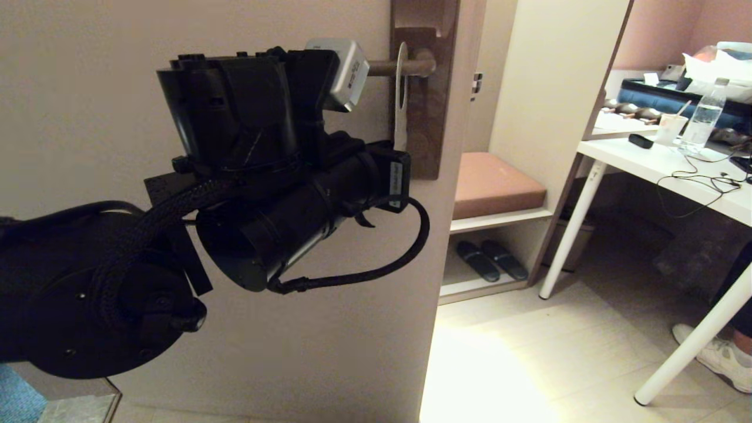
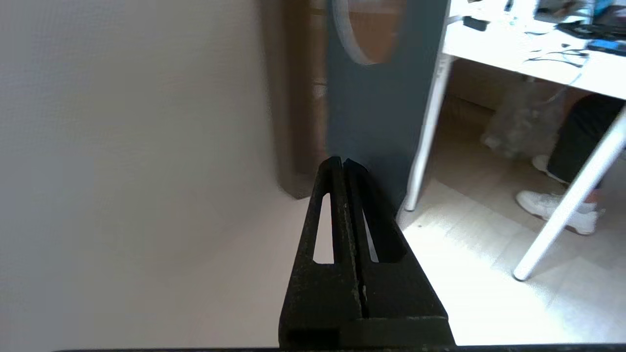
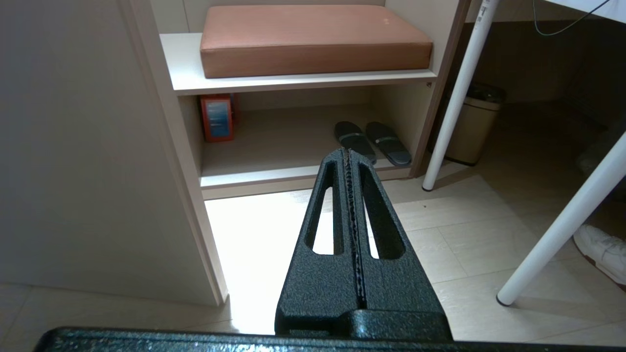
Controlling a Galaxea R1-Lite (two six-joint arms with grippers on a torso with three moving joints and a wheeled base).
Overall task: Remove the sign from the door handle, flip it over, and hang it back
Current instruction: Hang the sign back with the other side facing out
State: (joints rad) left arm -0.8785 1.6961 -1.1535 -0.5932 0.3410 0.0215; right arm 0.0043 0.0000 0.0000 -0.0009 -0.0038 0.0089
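sign (image 2: pixel 376 102) hanging on door handle (image 1: pixel 405 66) just ahead of left gripper (image 2: pixel 343 164), jaws together and holding nothing, right gripper (image 3: pixel 348 154) jaws together over floor

Light: warm and dim indoors
Glare: a blown-out patch lay on the floor (image 1: pixel 470 376) beside the door (image 1: pixel 88 117)
Blur: left wrist view was soft; the sign (image 2: pixel 376 107) looked smeared
Shadow: the left arm (image 1: pixel 247 176) showed nearly black
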